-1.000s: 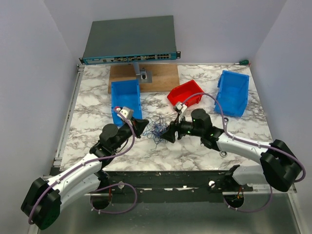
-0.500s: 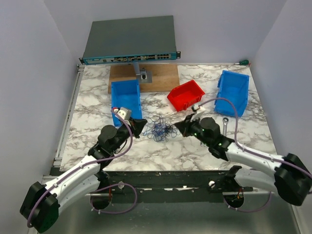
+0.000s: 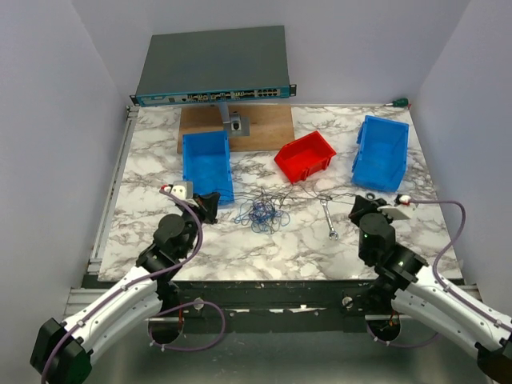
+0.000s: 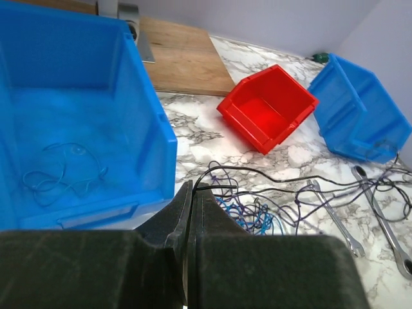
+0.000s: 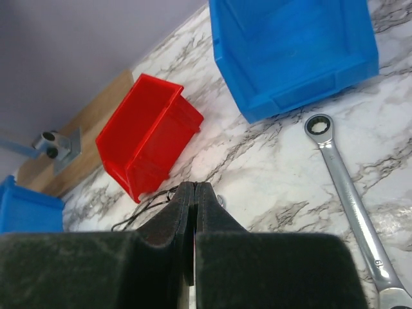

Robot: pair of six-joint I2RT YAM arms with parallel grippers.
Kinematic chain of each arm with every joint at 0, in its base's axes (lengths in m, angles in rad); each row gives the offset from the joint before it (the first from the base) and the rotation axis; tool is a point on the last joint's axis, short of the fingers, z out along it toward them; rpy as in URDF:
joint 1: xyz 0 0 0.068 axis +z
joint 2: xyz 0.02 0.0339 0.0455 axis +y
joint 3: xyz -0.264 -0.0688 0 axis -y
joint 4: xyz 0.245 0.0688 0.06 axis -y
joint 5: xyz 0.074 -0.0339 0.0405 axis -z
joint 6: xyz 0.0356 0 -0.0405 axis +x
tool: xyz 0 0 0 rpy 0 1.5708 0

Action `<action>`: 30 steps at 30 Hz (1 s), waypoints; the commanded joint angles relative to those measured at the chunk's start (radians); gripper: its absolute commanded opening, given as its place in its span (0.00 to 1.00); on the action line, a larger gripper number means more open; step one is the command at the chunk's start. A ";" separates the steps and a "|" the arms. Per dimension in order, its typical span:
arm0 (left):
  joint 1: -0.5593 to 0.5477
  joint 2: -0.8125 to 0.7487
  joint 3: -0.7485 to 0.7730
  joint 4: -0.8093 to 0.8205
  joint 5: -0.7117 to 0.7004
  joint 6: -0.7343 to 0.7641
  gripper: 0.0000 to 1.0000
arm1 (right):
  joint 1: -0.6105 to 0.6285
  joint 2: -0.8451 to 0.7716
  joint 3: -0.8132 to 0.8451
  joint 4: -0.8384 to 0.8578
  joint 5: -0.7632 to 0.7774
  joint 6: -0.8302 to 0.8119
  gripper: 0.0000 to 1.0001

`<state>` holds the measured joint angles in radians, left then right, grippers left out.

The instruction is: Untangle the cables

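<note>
Jaws pinching cables [image 3: 264, 214], bin [image 4: 147, 109] strand [image 4: 63, 168] — wrist-only

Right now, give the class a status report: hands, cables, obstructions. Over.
Shut: left hand, right hand, each apparently pinching a dark strand. Most thin blue and black cables tangled mid-table. Under the strands: silver metal wrench.

cables [image 3: 260, 214]: on the table [image 3: 152, 168], between left gripper [image 3: 210, 200] and right gripper [image 3: 358, 206], strands reaching both tips
left bin [image 3: 206, 160]: just ahead of left gripper; loose strand [image 4: 61, 174] inside
middle bin [image 3: 305, 155]: behind cables, ahead of both grippers
right bin [image 3: 382, 152]: ahead of right gripper
wrench [image 3: 329, 220]: left of right gripper, right of cables
</note>
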<state>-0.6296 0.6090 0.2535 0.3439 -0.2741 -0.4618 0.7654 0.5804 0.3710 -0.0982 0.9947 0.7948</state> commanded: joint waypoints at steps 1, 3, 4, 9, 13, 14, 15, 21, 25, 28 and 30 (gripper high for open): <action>0.005 -0.009 -0.023 -0.017 -0.110 -0.008 0.00 | -0.005 -0.117 -0.024 -0.143 0.144 0.060 0.01; 0.005 0.015 -0.013 -0.015 -0.094 -0.002 0.00 | -0.005 -0.156 -0.025 -0.143 0.113 0.032 0.01; 0.005 0.026 -0.005 -0.020 -0.088 -0.001 0.00 | -0.005 -0.172 -0.024 -0.146 0.099 0.021 0.01; 0.005 0.057 0.014 -0.032 -0.067 0.006 0.00 | -0.005 -0.206 0.003 -0.182 0.059 -0.010 0.01; 0.005 0.042 0.008 -0.035 -0.070 0.007 0.00 | -0.005 -0.207 0.061 -0.184 0.027 -0.071 0.01; 0.005 0.038 0.005 -0.024 -0.055 0.015 0.00 | -0.005 -0.201 0.070 -0.151 -0.004 -0.129 0.01; 0.005 0.038 0.002 -0.014 -0.034 0.023 0.00 | -0.004 -0.193 0.084 -0.122 -0.029 -0.159 0.01; 0.009 0.055 0.024 -0.119 -0.238 -0.073 0.00 | -0.005 -0.083 0.222 -0.164 0.101 -0.143 0.01; 0.019 -0.033 -0.010 -0.212 -0.408 -0.197 0.00 | -0.004 -0.065 0.331 -0.460 0.358 0.139 0.01; 0.021 -0.099 -0.046 -0.221 -0.460 -0.235 0.00 | -0.005 -0.115 0.370 -0.574 0.456 0.217 0.01; 0.021 -0.117 -0.050 -0.229 -0.475 -0.242 0.00 | -0.005 -0.172 0.371 -0.575 0.448 0.215 0.01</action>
<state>-0.6163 0.5404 0.2306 0.1738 -0.6006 -0.6308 0.7647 0.4915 0.7063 -0.5007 1.2583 0.8768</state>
